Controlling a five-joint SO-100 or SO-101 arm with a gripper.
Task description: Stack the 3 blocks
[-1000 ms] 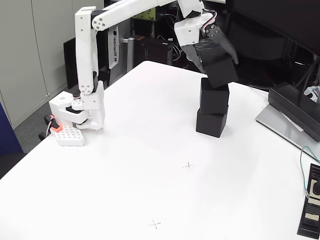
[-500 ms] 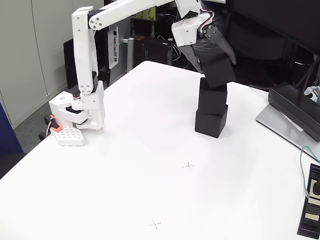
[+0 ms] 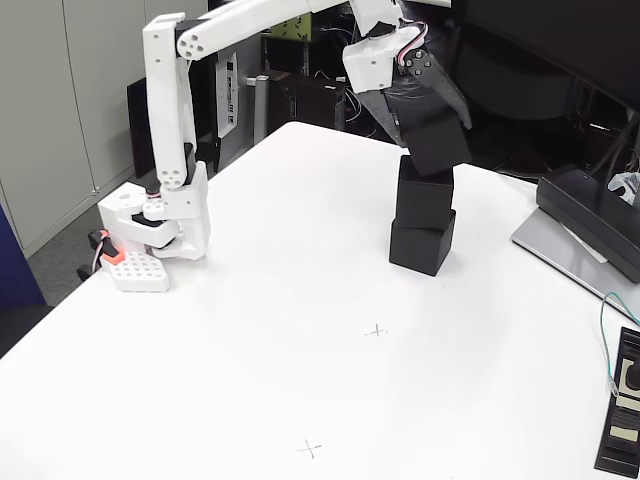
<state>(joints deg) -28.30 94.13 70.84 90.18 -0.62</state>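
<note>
In the fixed view three black cubes stand in a column on the white table [image 3: 300,330]. The bottom block [image 3: 421,246] rests on the table and the middle block [image 3: 424,197] sits on it. The top block [image 3: 437,146] is tilted, its lower edge touching the middle block. My gripper [image 3: 433,128] comes down from the upper left with its dark fingers shut on the top block.
The arm's white base [image 3: 160,225] stands at the table's left edge. A flat black device on a grey base [image 3: 590,225] lies at the right edge, with a small black box [image 3: 625,405] and cable near the front right corner. Two small cross marks [image 3: 377,331] dot the table.
The gripper with the top block has shifted slightly left and down, and the two lower blocks have nudged a little left with it.
</note>
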